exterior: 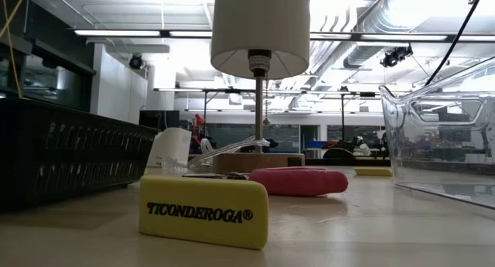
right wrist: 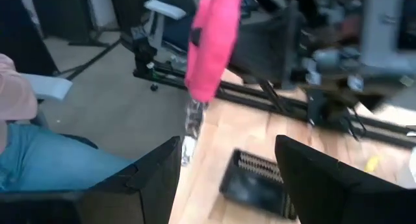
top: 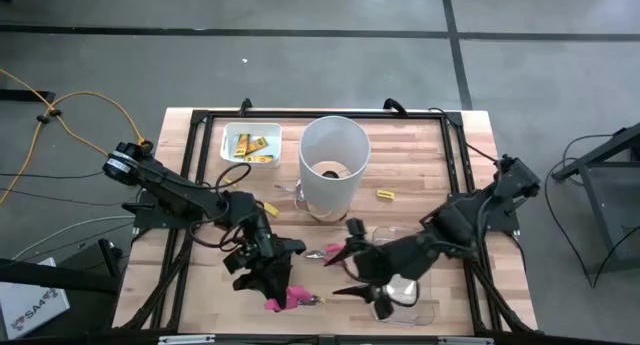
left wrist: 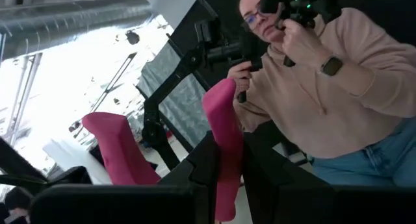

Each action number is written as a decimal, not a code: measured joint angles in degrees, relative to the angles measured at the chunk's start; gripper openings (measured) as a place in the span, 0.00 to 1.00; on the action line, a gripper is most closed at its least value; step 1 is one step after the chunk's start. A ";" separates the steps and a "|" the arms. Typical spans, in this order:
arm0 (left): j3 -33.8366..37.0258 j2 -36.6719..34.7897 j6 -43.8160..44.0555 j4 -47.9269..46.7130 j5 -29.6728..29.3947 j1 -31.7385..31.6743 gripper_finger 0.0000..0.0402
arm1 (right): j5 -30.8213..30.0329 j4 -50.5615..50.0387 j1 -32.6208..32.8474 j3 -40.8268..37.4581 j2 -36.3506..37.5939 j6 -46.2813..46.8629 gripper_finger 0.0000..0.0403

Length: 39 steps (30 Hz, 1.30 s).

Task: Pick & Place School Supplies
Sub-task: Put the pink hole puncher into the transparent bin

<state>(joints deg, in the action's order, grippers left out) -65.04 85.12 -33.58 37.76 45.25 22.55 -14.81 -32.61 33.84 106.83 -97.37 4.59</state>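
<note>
From above, yellow oblong pieces (top: 251,147) are seen lying in a small white tray (top: 232,133) on the wooden worktop (top: 420,155), beside a tall white cylinder (top: 333,165). A pink-handled plier tool (top: 290,298) is held by the left tool (top: 278,288). The right tool (top: 352,272) hovers nearby.

At worktop level, a yellow Ticonderoga eraser (exterior: 204,210) lies before a clear plastic tub (exterior: 441,143).

The left wrist view shows pink handles (left wrist: 224,146) clamped between the fingers.

In the right wrist view the fingers (right wrist: 156,169) are spread, nothing between them.
</note>
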 joint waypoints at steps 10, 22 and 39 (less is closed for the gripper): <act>0.00 0.00 -0.65 -4.23 1.41 0.09 0.11 | 5.02 7.75 -2.07 0.00 -3.47 -4.88 0.60; 0.00 0.00 -4.15 -5.79 1.51 -0.33 0.11 | 7.94 10.63 -3.75 0.00 -3.45 -5.77 0.60; 0.00 0.00 -2.42 -6.08 6.70 -3.11 0.11 | 13.76 11.92 -5.77 0.00 -4.35 -3.81 0.60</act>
<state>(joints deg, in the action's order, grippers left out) -65.04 85.12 -36.01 31.68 51.95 19.44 -1.05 -20.69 28.08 106.83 -101.71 0.79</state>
